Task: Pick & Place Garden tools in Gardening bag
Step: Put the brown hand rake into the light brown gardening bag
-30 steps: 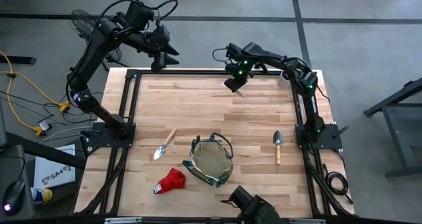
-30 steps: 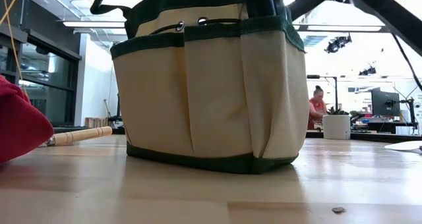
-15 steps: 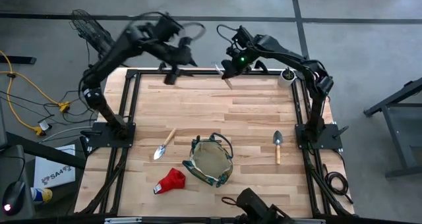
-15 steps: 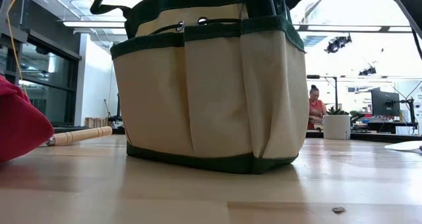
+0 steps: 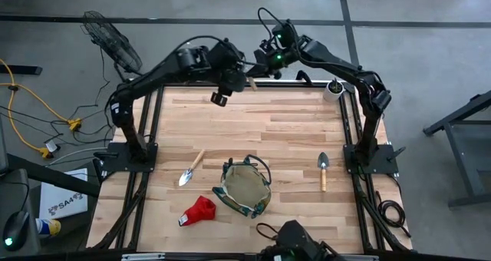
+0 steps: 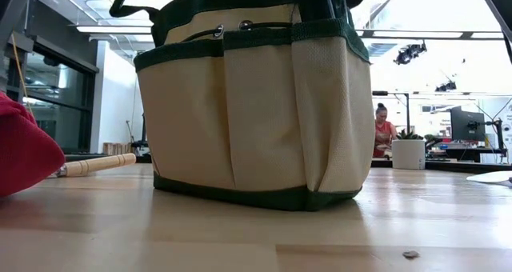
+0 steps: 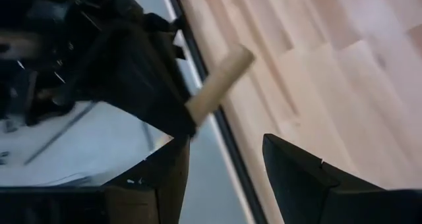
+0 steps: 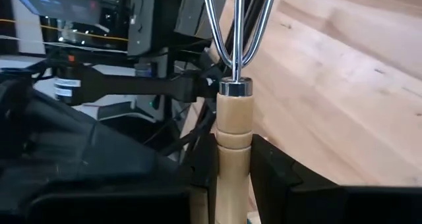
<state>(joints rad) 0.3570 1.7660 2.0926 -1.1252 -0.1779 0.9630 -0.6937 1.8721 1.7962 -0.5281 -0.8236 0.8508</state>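
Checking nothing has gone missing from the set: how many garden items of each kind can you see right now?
Trowels: 2
Mini rake: 1, held in the right gripper
Red glove: 1
Gardening bag: 1
White pot with plant: 1
Total: 6

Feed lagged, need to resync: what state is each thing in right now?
Right gripper: jaws shut on mini rake, held above the table's far edge.
Left gripper: jaws open, empty, beside the rake handle.
Gardening bag: upright, open.
Two trowels: lying on table.
Red glove: on table.
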